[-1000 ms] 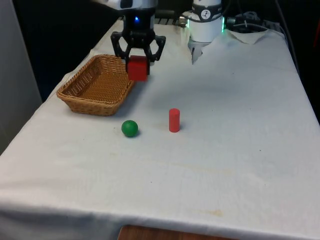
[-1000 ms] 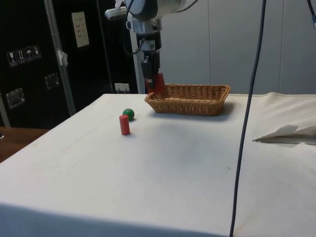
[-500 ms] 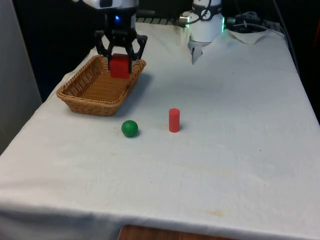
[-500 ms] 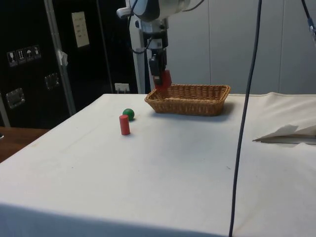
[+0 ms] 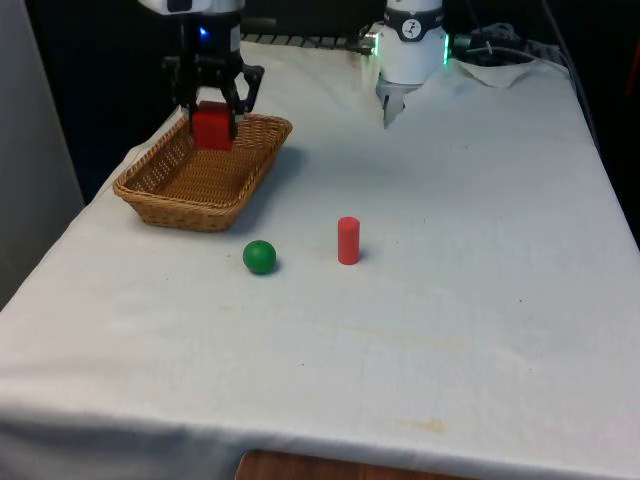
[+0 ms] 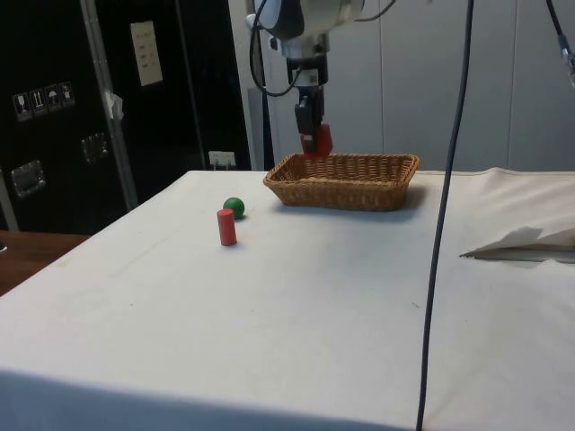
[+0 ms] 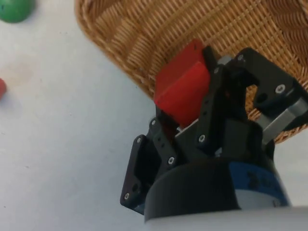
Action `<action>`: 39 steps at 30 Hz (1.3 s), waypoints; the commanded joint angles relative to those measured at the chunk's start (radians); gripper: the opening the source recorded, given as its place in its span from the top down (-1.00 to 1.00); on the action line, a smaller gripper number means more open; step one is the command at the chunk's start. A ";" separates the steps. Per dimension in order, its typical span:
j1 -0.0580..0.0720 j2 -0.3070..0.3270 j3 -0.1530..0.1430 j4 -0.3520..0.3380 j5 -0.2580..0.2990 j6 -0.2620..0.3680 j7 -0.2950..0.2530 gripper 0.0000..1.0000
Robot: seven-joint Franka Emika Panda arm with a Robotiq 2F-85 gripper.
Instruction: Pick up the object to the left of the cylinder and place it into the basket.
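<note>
Jaws of gripper [image 5: 213, 108] clamp red block [image 5: 212, 125] above basket [image 5: 160, 191] — centre over the weave, lower, then release gently.

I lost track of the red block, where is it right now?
The red block is held in the gripper, above the wicker basket near its far end, at the front view's left; the side view shows it just above the rim.
</note>
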 commanded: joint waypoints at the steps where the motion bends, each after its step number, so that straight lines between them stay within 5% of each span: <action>1: -0.013 -0.003 0.011 -0.001 0.018 0.013 -0.020 0.94; 2: -0.001 0.003 -0.002 0.000 0.013 0.000 -0.013 0.94; 3: -0.015 0.000 0.009 -0.002 0.032 0.013 -0.034 0.94; 9: -0.026 0.029 -0.014 -0.001 0.128 0.009 -0.128 0.94; 10: -0.012 0.033 -0.024 0.000 0.113 0.001 -0.110 0.94; 11: -0.027 0.036 -0.016 -0.001 0.141 0.009 -0.141 0.94; 15: -0.033 0.072 -0.021 0.003 0.198 0.011 -0.188 0.94; 17: -0.034 0.087 -0.021 0.006 0.218 0.012 -0.203 0.94; 18: -0.022 0.084 -0.034 0.002 0.206 0.001 -0.192 0.94; 19: -0.036 0.095 -0.020 0.008 0.229 0.013 -0.211 0.94; 23: -0.043 0.139 -0.021 0.018 0.290 0.013 -0.257 0.94; 25: -0.044 0.157 -0.023 0.023 0.317 0.012 -0.276 0.94; 26: -0.031 0.159 -0.036 0.019 0.309 0.002 -0.266 0.94; 27: -0.044 0.164 -0.024 0.025 0.330 0.012 -0.285 0.94; 32: -0.044 0.202 -0.025 0.034 0.401 0.013 -0.332 0.94; 33: -0.034 0.205 -0.036 0.030 0.394 0.002 -0.323 0.94; 34: -0.044 0.208 -0.024 0.036 0.412 0.013 -0.337 0.94; 39: -0.040 0.232 -0.028 0.041 0.453 0.010 -0.358 0.94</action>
